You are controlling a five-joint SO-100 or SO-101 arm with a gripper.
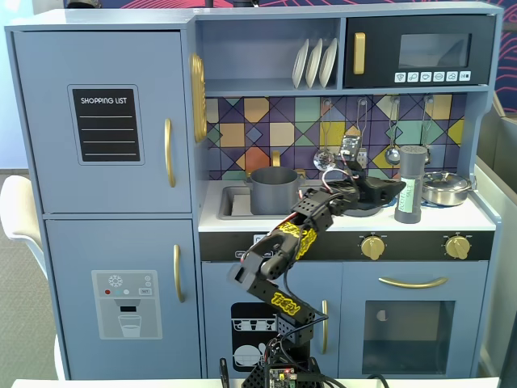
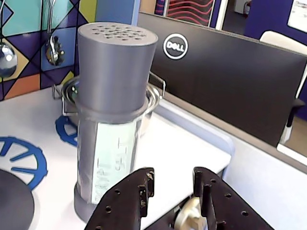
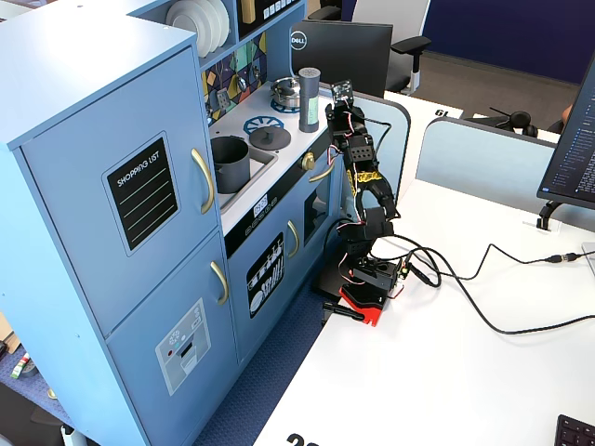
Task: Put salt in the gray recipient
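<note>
A blue toy kitchen [image 1: 105,242] fills a fixed view, with a fridge door bearing a shopping list, a microwave up top and a white surface [image 1: 428,220] across the stove section. The black arm [image 1: 279,267] rises from its base on the desk in front and reaches up over that surface. The gray recipient [image 1: 273,190] — a matte pot with straight sides — sits in the sink well at the left of the surface; in a fixed view from the side it shows at [image 3: 229,163]. A shiny steel pan [image 1: 446,187] stands at the far right, just behind the salt in the wrist view. The salt [image 1: 410,185] stands upright on the surface, between the pan and the claw, well apart from the pot; its perforated cap and pale label are plain in the wrist view [image 2: 115,115]. The claw [image 2: 172,184] is open — its two black fingers spread, holding nothing, just short of the shaker.
</note>
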